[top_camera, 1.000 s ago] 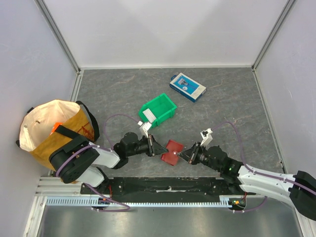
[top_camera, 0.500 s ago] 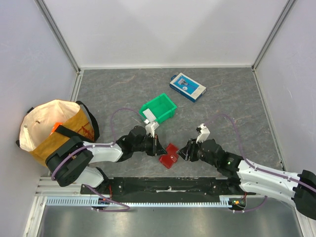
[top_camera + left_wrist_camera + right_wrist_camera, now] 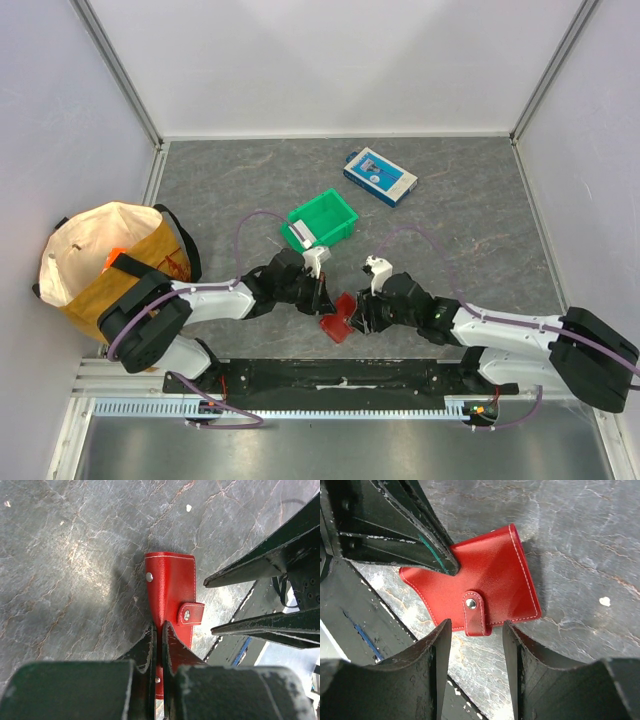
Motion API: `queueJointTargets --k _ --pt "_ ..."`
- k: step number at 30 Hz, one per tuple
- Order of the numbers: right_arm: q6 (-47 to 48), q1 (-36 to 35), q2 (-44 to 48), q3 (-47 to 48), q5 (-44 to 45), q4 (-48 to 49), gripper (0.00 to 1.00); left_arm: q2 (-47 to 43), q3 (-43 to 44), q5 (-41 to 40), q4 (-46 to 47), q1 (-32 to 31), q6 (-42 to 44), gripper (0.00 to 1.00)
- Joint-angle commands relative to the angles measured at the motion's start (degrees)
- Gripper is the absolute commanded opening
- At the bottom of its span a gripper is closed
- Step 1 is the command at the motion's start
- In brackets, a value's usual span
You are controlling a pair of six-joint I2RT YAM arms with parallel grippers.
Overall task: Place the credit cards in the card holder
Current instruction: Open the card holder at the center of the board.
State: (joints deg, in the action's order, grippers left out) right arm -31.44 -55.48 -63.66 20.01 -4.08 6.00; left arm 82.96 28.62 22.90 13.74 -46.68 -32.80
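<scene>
The red card holder (image 3: 338,318) lies closed on the grey table near the front edge, its snap tab (image 3: 475,612) fastened. My left gripper (image 3: 322,296) is shut on one edge of it; red leather shows between the tips in the left wrist view (image 3: 159,627). My right gripper (image 3: 362,315) is open on the other side, its fingertips (image 3: 442,630) flanking the snap tab just short of the holder (image 3: 485,575), not touching it. The holder also shows in the left wrist view (image 3: 172,590). No credit cards are in view.
A green plastic bin (image 3: 325,220) stands just behind the grippers with a white flat piece at its near end. A blue-and-white box (image 3: 380,176) lies further back. A tan bag (image 3: 110,265) stands at the left wall. The black base rail (image 3: 330,375) runs along the front.
My right gripper has come down at the card holder's tab side. My left gripper has come down slightly, and the holder has slid a little left and nearer.
</scene>
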Motion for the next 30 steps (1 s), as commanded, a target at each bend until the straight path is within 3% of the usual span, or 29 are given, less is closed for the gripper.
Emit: queueJointTargets --k 1,8,20,30 --pt "3.49 0.20 -2.78 1.35 -4.09 5.51 0.52 0.89 1.61 1.27 -2.05 -0.17 4.32 0.02" --pt "3.41 0.20 -8.05 2.05 -6.90 7.09 0.50 0.89 1.61 1.36 -2.05 0.09 4.67 0.02" --pt "2.96 0.20 -12.28 2.84 -15.96 12.99 0.29 1.68 1.52 1.80 0.85 0.45 2.04 0.02" --pt "0.59 -0.15 -14.82 5.21 -17.54 14.48 0.32 0.63 -0.32 1.89 5.07 0.45 -1.74 0.02"
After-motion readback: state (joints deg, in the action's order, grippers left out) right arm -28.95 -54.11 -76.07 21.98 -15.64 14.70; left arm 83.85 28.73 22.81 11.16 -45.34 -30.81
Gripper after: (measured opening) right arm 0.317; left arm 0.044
